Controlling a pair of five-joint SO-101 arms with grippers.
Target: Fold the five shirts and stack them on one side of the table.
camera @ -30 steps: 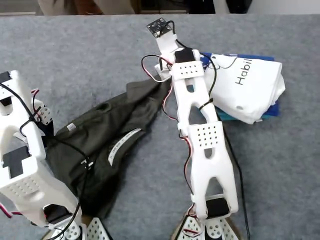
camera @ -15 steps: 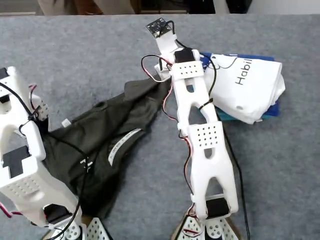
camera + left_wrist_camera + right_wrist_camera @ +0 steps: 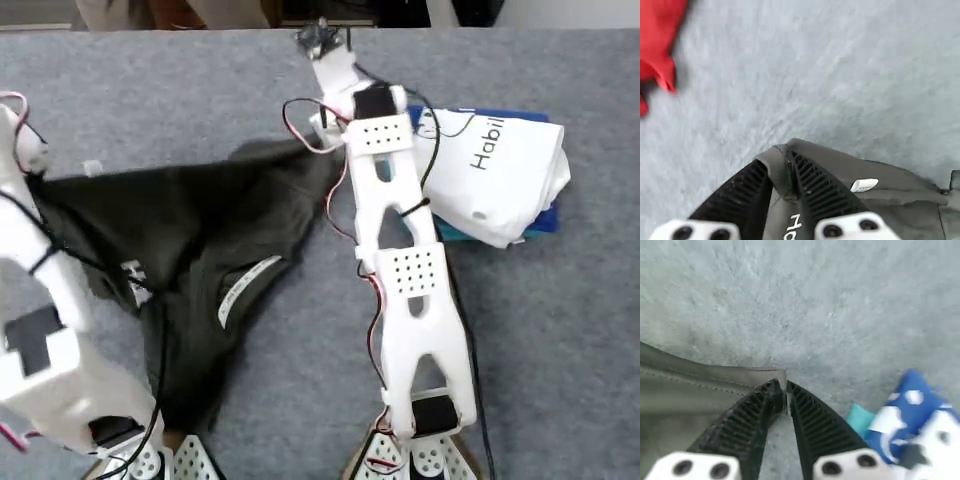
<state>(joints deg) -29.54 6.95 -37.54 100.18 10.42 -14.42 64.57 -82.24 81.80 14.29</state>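
Work surface: a table (image 3: 560, 330) covered edge to edge in grey felt-like fabric.

Items on the surface:

1. Dark shirt (image 3: 200, 220). It occupies the left half. It is drawn out wide along its far edge and narrows toward the near edge. A pale strip label faces up near its centre.
2. Stack of folded shirts (image 3: 500, 180). It sits on the right, toward the far side, and is apart from the dark shirt. A white shirt is on top. A blue layer (image 3: 545, 222) and a teal layer (image 3: 455, 232) project from under it at the near side.
3. Red garment (image 3: 657, 35). It rests on the felt, well apart from the dark shirt.
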